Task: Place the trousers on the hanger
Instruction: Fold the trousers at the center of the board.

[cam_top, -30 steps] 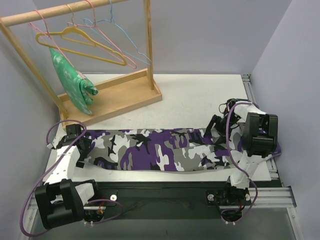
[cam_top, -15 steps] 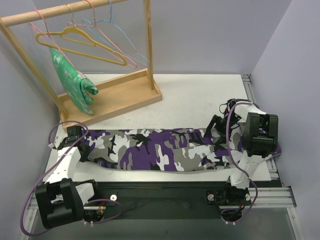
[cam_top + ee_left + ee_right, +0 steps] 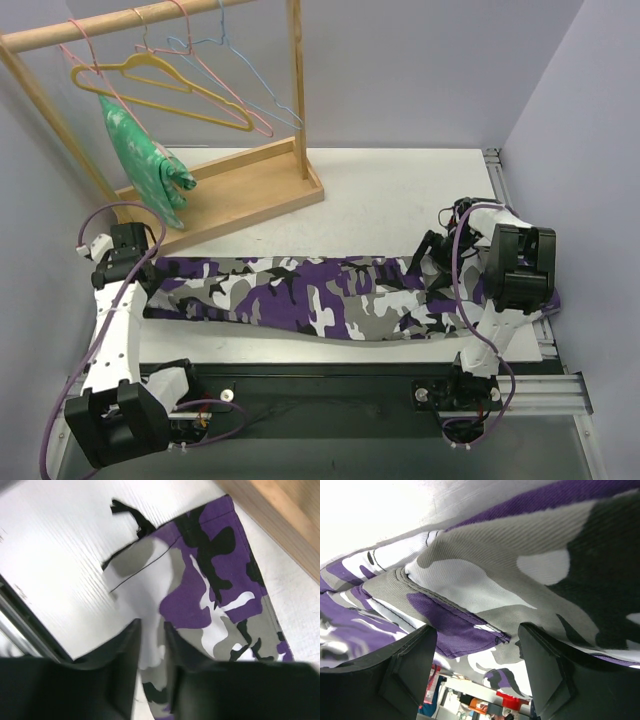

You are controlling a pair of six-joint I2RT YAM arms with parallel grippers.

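The trousers (image 3: 320, 300) lie stretched in a long band across the lower middle of the overhead view, flat on the white counter (image 3: 400, 190), well apart from the hanger (image 3: 120, 68). At the left end of the band, the left gripper (image 3: 151, 632) is nearly closed on the cloth: in its wrist view a strip of pale fabric runs between the two dark fingers, with a hem corner and a loose black thread beyond. I judge this pinch is meant to spread that end out flat on the counter.

At the right end, the right gripper (image 3: 474, 630) sits low over the bunched cloth. Its fingers are spread wide, with a seamed fold between them, and nothing shows them pressing on it.

The yellow hanger hangs in the upper left of the overhead view, on the rail of a wooden rack (image 3: 297, 90), among pink hangers and a blue hanger (image 3: 285, 112). A green-and-white garment (image 3: 145, 165) hangs below that rail. The rack's flat wooden base (image 3: 250, 190) rests on the far left of the counter. Plain lilac walls close in the back and both sides.
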